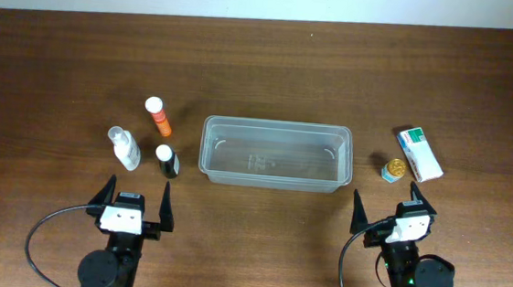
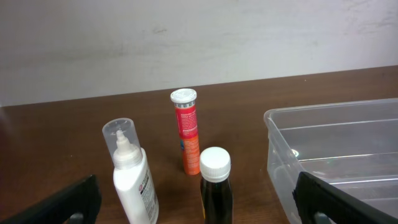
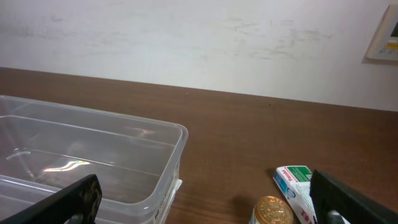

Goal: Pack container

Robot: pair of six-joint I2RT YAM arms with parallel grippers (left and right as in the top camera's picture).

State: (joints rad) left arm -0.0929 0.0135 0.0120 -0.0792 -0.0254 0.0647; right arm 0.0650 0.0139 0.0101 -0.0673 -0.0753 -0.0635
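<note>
At centre of the overhead frame: container (image 1: 274, 159), clear, empty, long side running left to right on the table (image 1: 60, 73). Left of it, a cluster of three, all upright: orange tube (image 1: 158, 117) highest in frame, spray bottle (image 1: 125, 148) lower left, dark bottle (image 1: 167, 160) lower right, near the container's lower-left corner. Right of it, toward the frame's right edge: carton (image 1: 419, 154) lying flat and aslant, with gold-capped jar (image 1: 394, 169) just beside its lower left end. Along the lower edge, left gripper (image 1: 140, 184) below the bottles, jaws spread wide, holding nothing. Likewise right gripper (image 1: 391, 202) below the jar, jaws wide apart, gripping nothing. In the left wrist frame, container wall at right, the three bottles centre-left.
</note>
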